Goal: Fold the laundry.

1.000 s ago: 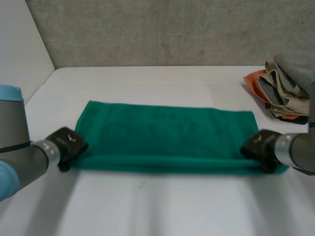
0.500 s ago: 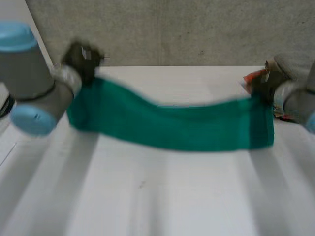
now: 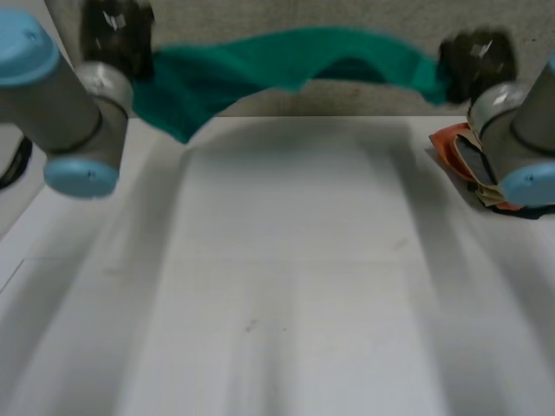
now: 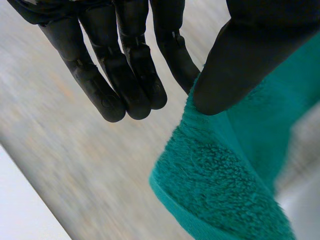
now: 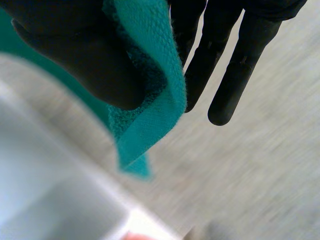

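A green towel point(image 3: 286, 61) hangs stretched in the air high above the white table point(image 3: 286, 260), arching up in the middle between my two hands. My left hand point(image 3: 117, 30) holds its left end; in the left wrist view the thumb point(image 4: 240, 65) pinches the towel point(image 4: 235, 170) against a finger while the other fingers point(image 4: 125, 75) stay straight. My right hand point(image 3: 473, 56) holds the right end; in the right wrist view the thumb point(image 5: 85, 60) presses the towel's edge point(image 5: 150, 90) against the fingers point(image 5: 235, 65).
A pile of folded clothes point(image 3: 473, 160) in orange, beige and grey lies at the table's right edge, just under my right arm. A grey wall point(image 3: 286, 100) stands behind the table.
Both hands have lifted the towel off the table, from lying flat to hanging high in the air near the wall. The arms swung up and back with it.
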Robot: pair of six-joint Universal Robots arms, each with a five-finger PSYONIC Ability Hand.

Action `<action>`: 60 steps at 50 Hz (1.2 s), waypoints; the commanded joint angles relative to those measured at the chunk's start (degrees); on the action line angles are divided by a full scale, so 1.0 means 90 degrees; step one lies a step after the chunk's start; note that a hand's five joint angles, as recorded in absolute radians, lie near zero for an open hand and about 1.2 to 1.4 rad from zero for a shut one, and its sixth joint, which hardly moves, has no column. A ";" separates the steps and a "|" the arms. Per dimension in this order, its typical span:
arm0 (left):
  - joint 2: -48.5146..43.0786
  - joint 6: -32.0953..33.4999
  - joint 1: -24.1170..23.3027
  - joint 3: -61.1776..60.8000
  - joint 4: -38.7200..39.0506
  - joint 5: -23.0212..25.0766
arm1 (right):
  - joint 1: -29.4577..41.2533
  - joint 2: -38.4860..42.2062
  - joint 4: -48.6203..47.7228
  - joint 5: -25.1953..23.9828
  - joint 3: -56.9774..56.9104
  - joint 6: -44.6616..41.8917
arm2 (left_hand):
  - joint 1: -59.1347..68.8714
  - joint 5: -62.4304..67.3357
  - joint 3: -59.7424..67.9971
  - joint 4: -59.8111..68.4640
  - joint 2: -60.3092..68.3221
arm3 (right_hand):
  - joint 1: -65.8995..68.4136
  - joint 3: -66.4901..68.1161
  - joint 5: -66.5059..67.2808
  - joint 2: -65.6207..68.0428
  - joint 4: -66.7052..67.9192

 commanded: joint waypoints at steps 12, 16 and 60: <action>-0.0239 0.2093 0.0381 -0.2985 -0.1225 0.0523 | -0.0153 0.0735 0.1905 -0.0250 0.1871 -0.0701 | 0.1534 0.1425 0.1308 0.1269 0.1264 | 0.1535 0.1285 0.1183 0.1359 0.1239; -0.0161 0.2074 0.0430 -0.2966 -0.1420 0.0552 | -0.0153 0.0500 0.1681 -0.0318 0.2135 -0.0750 | -0.1390 -0.1499 -0.1616 -0.1655 -0.1660 | 0.1535 0.1285 0.1183 0.1359 0.1239; -0.1723 0.2191 0.0655 0.0287 -0.4145 0.0191 | -0.0094 -0.0047 0.1455 -0.0416 0.2741 -0.1190 | 0.1534 0.1425 0.1307 0.1269 0.1264 | 0.1535 0.1285 0.1183 0.1359 0.1239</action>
